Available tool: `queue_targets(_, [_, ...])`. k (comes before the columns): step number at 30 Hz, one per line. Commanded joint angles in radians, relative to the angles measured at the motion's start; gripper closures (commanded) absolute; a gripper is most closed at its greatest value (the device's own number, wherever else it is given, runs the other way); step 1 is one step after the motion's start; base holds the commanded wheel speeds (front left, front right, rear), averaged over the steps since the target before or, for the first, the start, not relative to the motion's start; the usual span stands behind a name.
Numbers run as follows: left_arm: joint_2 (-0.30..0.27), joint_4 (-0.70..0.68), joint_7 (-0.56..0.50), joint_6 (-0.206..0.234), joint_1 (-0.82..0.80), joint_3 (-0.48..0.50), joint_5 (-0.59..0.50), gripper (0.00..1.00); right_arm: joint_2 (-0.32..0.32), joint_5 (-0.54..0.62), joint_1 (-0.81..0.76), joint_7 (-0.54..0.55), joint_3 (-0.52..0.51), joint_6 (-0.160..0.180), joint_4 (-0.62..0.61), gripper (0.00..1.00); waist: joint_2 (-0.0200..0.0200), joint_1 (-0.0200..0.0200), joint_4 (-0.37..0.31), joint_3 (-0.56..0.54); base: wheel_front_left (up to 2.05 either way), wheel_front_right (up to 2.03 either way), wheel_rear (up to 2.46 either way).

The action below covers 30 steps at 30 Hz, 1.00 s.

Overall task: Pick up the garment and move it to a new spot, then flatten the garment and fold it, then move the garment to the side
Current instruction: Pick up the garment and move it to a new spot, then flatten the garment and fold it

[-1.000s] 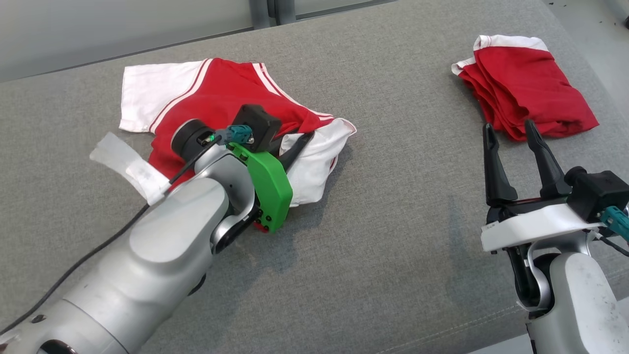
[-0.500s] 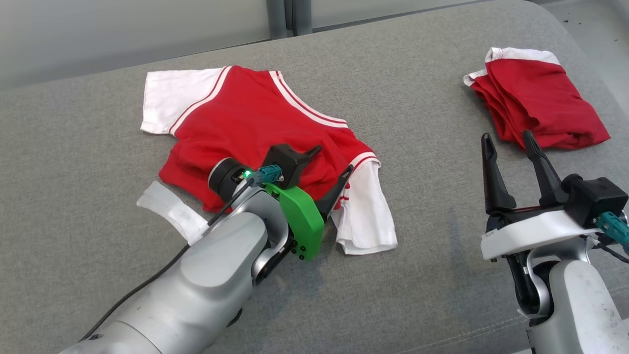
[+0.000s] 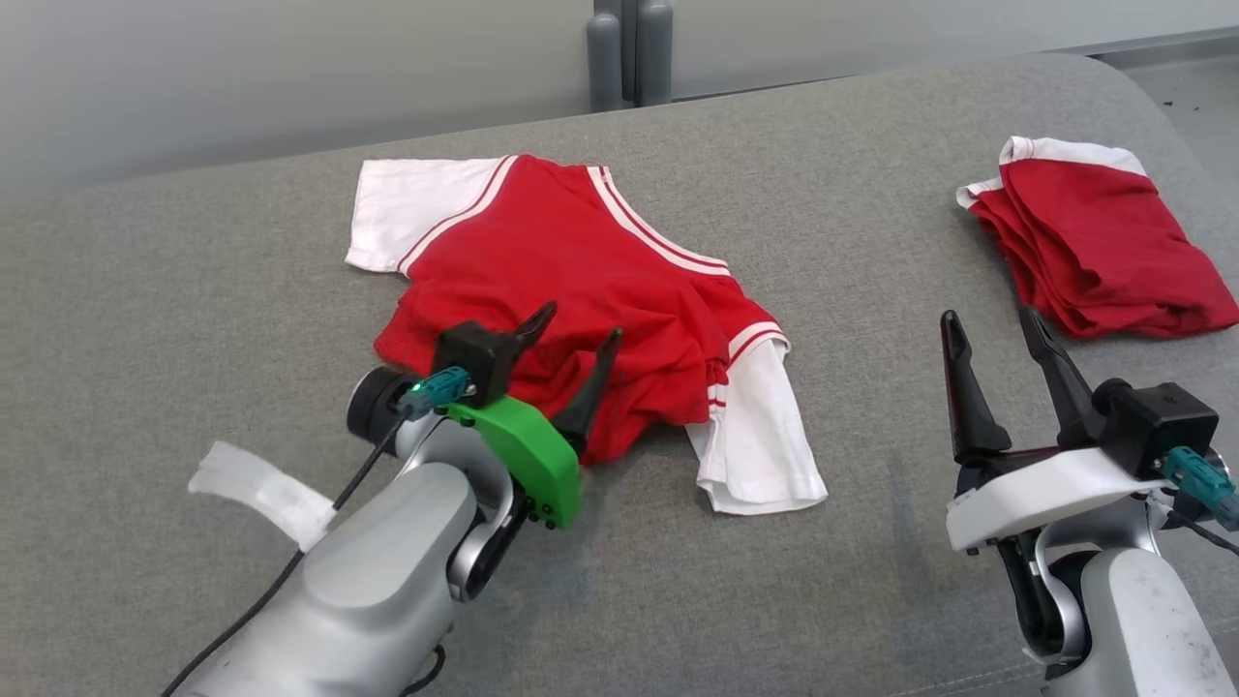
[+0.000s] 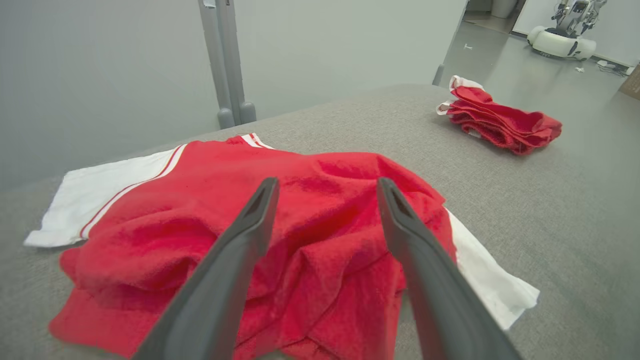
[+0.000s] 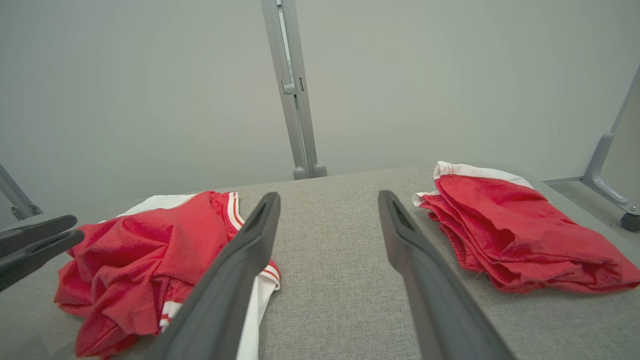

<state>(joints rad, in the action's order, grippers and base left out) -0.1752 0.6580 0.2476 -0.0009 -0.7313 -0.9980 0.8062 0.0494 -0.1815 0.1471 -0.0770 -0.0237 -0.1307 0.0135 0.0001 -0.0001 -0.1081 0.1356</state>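
Left gripper (image 3: 581,324) is seen spread wide with nothing between the fingers, poised over the bunched near hem of the red soft-knit T-shirt with white striped sleeves (image 3: 581,252) (contact with the cloth cannot be told); right gripper (image 3: 987,318) is likewise wide and empty, well apart to the right. T-shirt is laid mid-way across the grey woven-fabric surface (image 3: 871,174), upper half spread, lower half crumpled. Cloth is judged light, limp, grippy on this weave, not fragile; sagging is to be expected once lifted. Hold is best taken at hem corners or shoulder seams, both layers pinched. Folded red-and-white garment (image 3: 1094,242) at far right is to be left alone.
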Motion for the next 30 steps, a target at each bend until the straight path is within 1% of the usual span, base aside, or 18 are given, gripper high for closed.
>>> queue_targets(1, [-0.016,-0.005,0.008,0.011,0.025,0.015,0.008,0.0,0.002,-0.004,-0.011,0.001,-0.002,0.0,-0.002,0.0,-0.0001,0.0001,0.016,-0.016,0.0,0.0,0.0])
queue_targets(4, [-0.05,-0.01,0.01,0.031,0.061,0.05,0.036,0.0,0.002,-0.008,-0.02,0.004,0.001,0.0,-0.004,0.0,-0.0001,0.0001,0.021,-0.023,0.0,0.0,0.0])
queue_targets(7, [-0.071,0.001,0.009,0.043,0.091,0.081,0.065,0.0,0.002,-0.01,-0.02,0.005,0.003,0.0,-0.009,0.0,-0.0001,0.0001,0.023,-0.023,0.0,0.0,0.0])
queue_targets(10, [-0.085,0.023,0.002,0.043,0.111,0.105,0.102,0.0,0.002,-0.01,-0.014,0.011,0.008,0.0,-0.014,0.0,-0.0001,0.0001,0.019,-0.016,0.0,0.0,0.0])
queue_targets(12, [-0.089,0.039,-0.001,0.037,0.113,0.114,0.112,0.0,0.002,-0.009,-0.008,0.011,0.011,0.0,-0.018,0.0,-0.0001,0.0001,0.013,-0.006,0.0,0.0,0.0])
queue_targets(17, [-0.079,0.073,0.001,0.02,0.081,0.145,0.146,0.0,0.002,0.001,0.006,0.016,0.006,0.0,-0.032,0.0,-0.0001,0.0001,-0.008,0.028,0.0,0.0,0.0])
queue_targets(23, [-0.096,0.146,0.003,0.025,0.015,0.171,0.142,0.0,0.002,0.01,0.027,0.02,0.009,0.0,-0.05,0.0,-0.0001,0.0001,-0.04,0.082,0.0,0.0,0.0])
queue_targets(30, [-0.097,0.22,-0.039,-0.008,-0.057,0.169,0.15,0.0,0.002,0.019,0.039,0.017,-0.007,0.0,-0.066,0.0,-0.0001,0.0001,-0.055,0.136,0.0,0.0,0.0])
